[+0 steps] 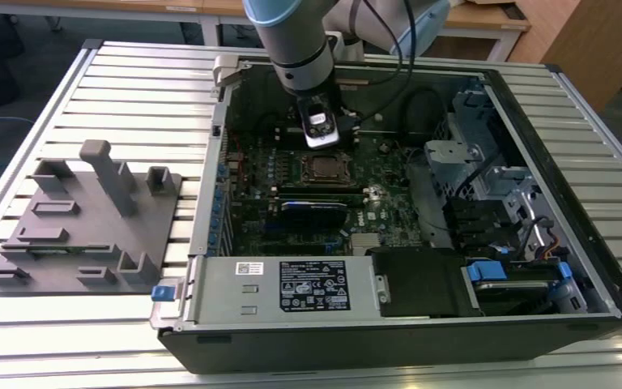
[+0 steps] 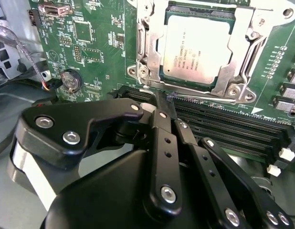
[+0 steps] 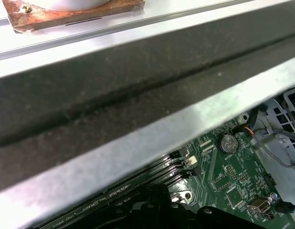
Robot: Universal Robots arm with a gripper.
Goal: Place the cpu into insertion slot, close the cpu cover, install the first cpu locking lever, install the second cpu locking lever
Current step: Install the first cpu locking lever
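Pincer (image 2: 167, 102) fingers pressed together, nothing held, tips poised over the black memory slots (image 2: 233, 126) in the second wrist view. Just past the tips: cpu (image 2: 197, 47) seated in the insertion slot (image 2: 145, 71), silver face up, with the cpu cover (image 2: 240, 45) framing it (lever state unclear). Off to one side of the pincer: round coin battery (image 2: 70, 80) on the green motherboard (image 2: 95, 43). In the exterior view, pincer (image 1: 323, 146) hanging inside the open computer case (image 1: 602, 275), cpu (image 1: 325, 168) directly below it. Well away, at the case's near edge: labelled power supply box (image 1: 279, 285). Farther off, on the exterior view's left: grey fixture block (image 1: 84, 227) on the slatted table (image 1: 106, 81).
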